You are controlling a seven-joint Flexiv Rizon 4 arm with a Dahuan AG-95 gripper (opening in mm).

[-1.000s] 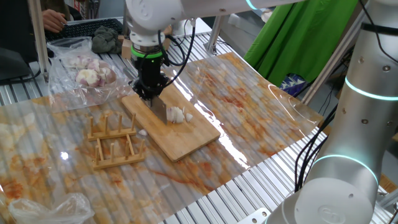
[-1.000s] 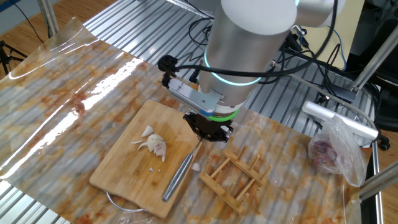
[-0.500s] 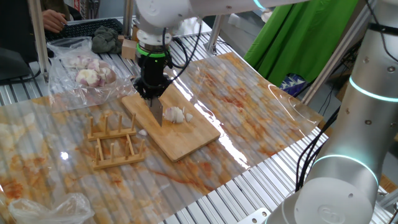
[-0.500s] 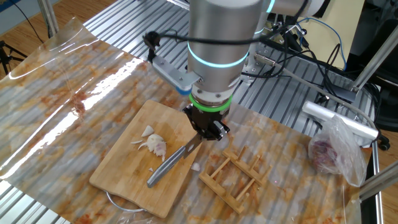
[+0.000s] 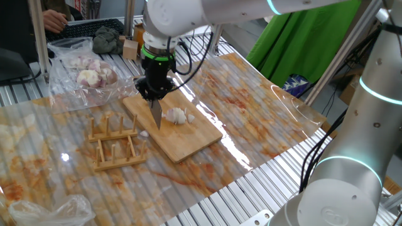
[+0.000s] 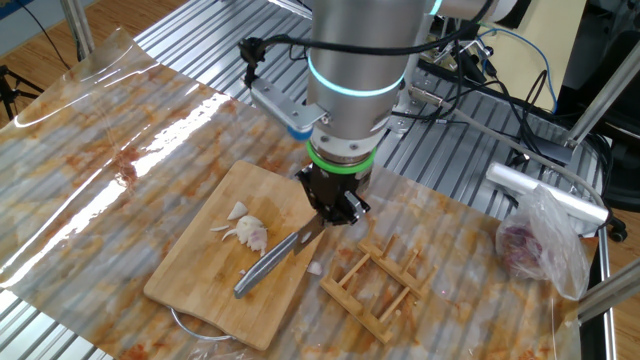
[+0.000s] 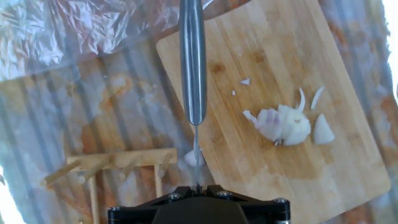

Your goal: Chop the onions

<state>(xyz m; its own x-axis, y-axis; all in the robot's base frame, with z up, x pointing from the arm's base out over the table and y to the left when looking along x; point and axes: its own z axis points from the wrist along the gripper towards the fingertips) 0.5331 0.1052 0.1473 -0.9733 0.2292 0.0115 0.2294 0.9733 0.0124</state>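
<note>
Just beside the pincer point(image 6: 335, 212), clamped shut on the knife point(image 6: 268, 265), sits the part-cut onion point(image 6: 248, 232); mid-chop, next bring the blade over it.

Opposite table sides, plus downward wrist

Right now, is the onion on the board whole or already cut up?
Already cut. The onion lies as a cluster of pale wedges on the cutting board, with loose slivers beside it.
</note>
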